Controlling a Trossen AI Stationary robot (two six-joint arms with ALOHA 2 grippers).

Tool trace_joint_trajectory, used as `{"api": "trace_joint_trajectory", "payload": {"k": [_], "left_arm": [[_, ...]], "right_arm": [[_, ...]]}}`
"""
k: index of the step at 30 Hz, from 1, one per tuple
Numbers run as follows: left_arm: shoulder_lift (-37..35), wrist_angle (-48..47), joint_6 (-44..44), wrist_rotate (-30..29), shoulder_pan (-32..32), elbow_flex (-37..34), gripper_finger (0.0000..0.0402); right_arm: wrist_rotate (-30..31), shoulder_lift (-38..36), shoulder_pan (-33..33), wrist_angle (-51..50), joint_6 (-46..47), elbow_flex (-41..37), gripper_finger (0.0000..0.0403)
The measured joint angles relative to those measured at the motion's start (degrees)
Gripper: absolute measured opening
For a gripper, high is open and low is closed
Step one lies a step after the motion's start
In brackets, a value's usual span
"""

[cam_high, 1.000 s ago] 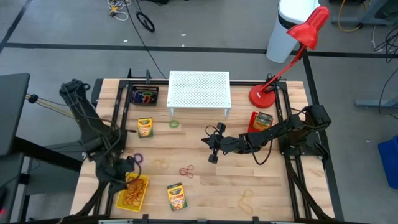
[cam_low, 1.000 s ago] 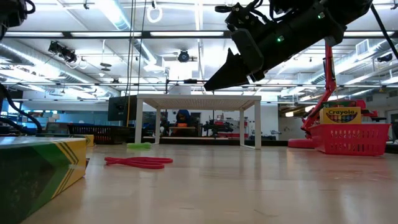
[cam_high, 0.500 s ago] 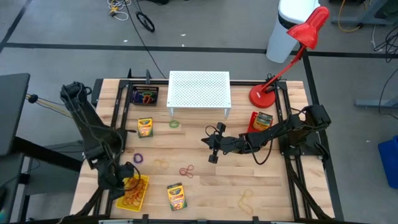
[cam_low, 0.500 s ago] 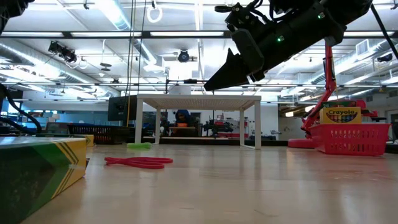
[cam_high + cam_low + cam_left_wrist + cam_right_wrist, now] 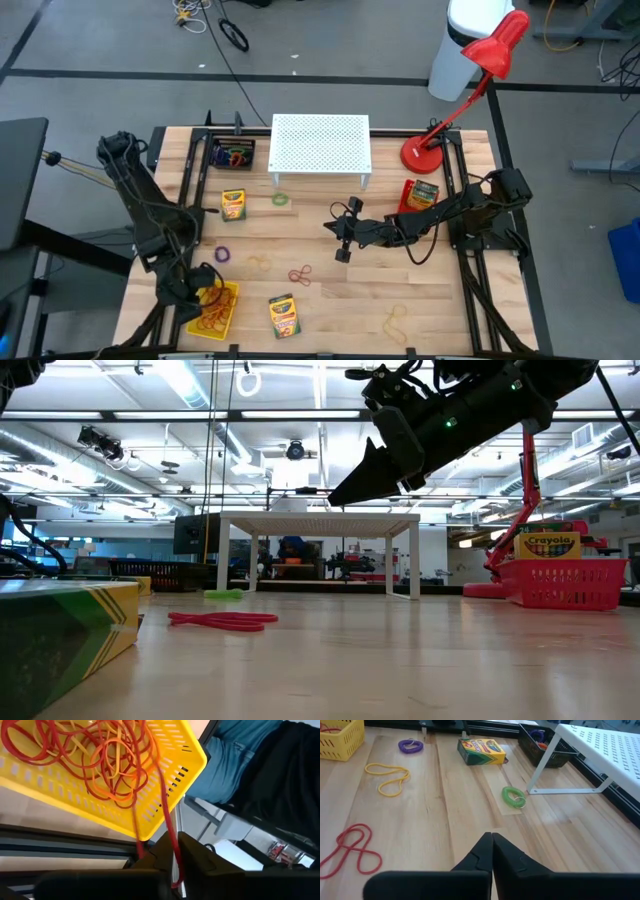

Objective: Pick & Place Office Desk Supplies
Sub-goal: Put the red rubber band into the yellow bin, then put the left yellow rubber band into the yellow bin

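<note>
My left gripper point(image 5: 204, 290) point(image 5: 172, 851) hangs over the yellow basket point(image 5: 218, 312) point(image 5: 167, 782) at the table's near left, shut on a red rubber band point(image 5: 162, 805). A tangle of red and orange bands fills that basket. My right gripper point(image 5: 339, 243) point(image 5: 492, 838) is shut and holds nothing, above the table's middle. On the wood lie a red band point(image 5: 300, 275), tan bands point(image 5: 260, 264) point(image 5: 397, 320), a purple loop point(image 5: 221, 255), a green loop point(image 5: 280, 199) and two crayon boxes point(image 5: 233, 204) point(image 5: 284, 315). My left gripper pinches a strand of the red rubber band point(image 5: 169, 831) between its two fingers, slanting down from above. The band runs from the fingers over the basket's rim point(image 5: 199, 751); its other end point(image 5: 131, 740) lies among the bands inside.
A white perforated stand point(image 5: 320, 145) is at the far middle, a black bin of coloured loops point(image 5: 233, 155) to its left, a red lamp point(image 5: 425, 152) at the far right. A red basket point(image 5: 420, 196) holds another crayon box. Bare wood lies at the near right.
My left gripper has gone toward the table's near edge and a little down, over the yellow basket, rolling as it went, with the red band still between its fingers.
</note>
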Motion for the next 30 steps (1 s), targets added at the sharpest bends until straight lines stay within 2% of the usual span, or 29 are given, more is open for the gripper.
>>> {"api": "trace_joint_trajectory", "payload": {"k": [11,14,16,19,21,26,28,30], "left_arm": [[-0.37,-1.49,-2.3,1.4,0.02,0.0,0.0129],[-1.31,-2.21,0.82,1.5,0.36,0.0,0.0149],[-1.99,-3.4,5.14,-0.82,1.25,0.02,0.0154],[-2.78,-5.94,16.2,-7.48,3.91,0.02,0.0141],[-3.08,-5.28,26.43,-8.91,7.05,0.02,0.0119],[-4.18,-1.04,52.92,-8.56,17.63,0.02,0.0026],[-4.74,2.06,63.19,-6.53,22.47,0.02,0.0009],[-4.73,5.25,72.59,-1.92,27.74,0.03,0.0006]], "right_arm": [[0.0,0.02,0.0,0.36,-1.36,0.0,0.0007],[-0.02,0.02,-0.01,0.95,-2.3,0.02,0.0004],[-0.09,0.02,0.0,1.39,-2.69,0.02,0.0006],[-0.46,0.02,-0.02,2.27,-2.89,0.02,0.0011],[-0.5,0.02,-0.02,3.03,-3.45,0.02,0.001],[-3.08,0.02,-0.04,4.86,-3.81,0.02,0.0004],[-3.46,0.02,-0.02,5.43,-3.8,0.02,0.0006],[-3.47,0.02,-0.02,5.7,-3.79,0.02,0.0008]]}}
